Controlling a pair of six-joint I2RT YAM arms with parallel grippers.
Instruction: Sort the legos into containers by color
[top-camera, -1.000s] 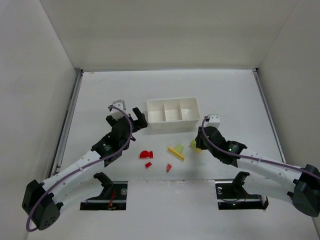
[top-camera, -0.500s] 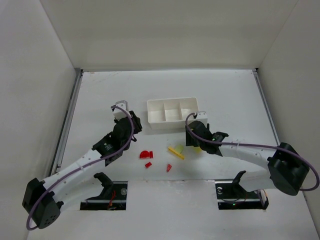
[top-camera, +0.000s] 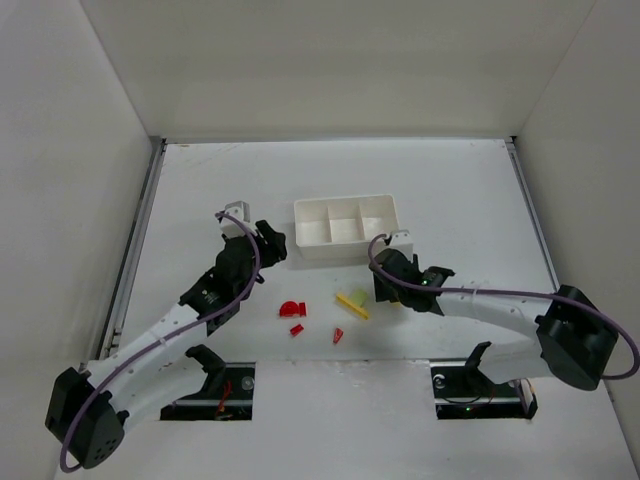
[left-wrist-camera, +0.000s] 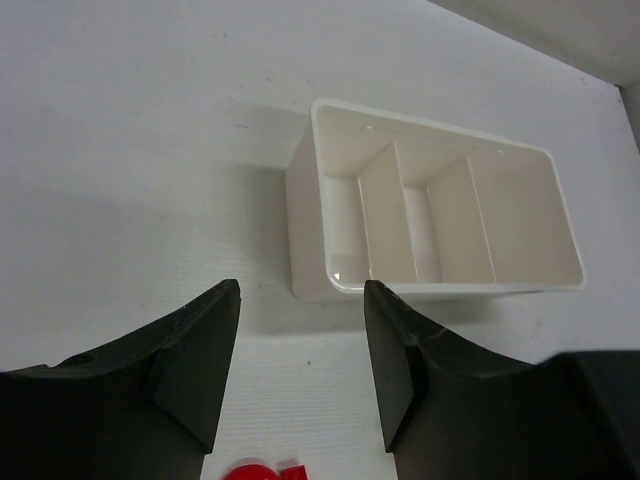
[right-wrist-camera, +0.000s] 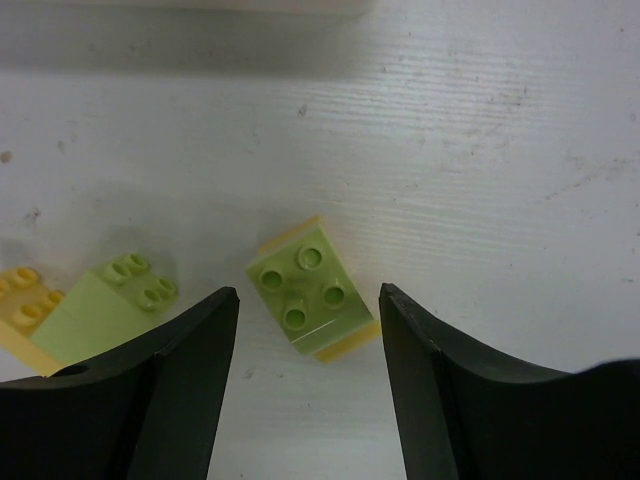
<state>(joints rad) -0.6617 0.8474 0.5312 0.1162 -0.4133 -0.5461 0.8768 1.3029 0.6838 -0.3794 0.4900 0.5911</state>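
The white three-compartment tray (top-camera: 345, 246) stands mid-table; its compartments show empty in the left wrist view (left-wrist-camera: 305, 235). In front of it lie red pieces (top-camera: 291, 309), a yellow piece (top-camera: 352, 304) and a light green piece (top-camera: 360, 296). My left gripper (top-camera: 271, 241) is open and empty just left of the tray, with a red piece (left-wrist-camera: 255, 470) below its jaws (left-wrist-camera: 300, 290). My right gripper (top-camera: 384, 287) is open low over the table. In the right wrist view its jaws (right-wrist-camera: 308, 292) straddle a light green four-stud piece (right-wrist-camera: 305, 285) resting on a yellow one, without touching it.
A light green sloped piece (right-wrist-camera: 105, 300) and a yellow piece (right-wrist-camera: 20, 310) lie just left of my right gripper's left finger. Two small red pieces (top-camera: 297, 329) (top-camera: 338, 335) lie nearer the table's front edge. White walls enclose the table.
My right gripper has moved down to the green pieces in front of the tray. My left gripper has shifted slightly beside the tray's left end.
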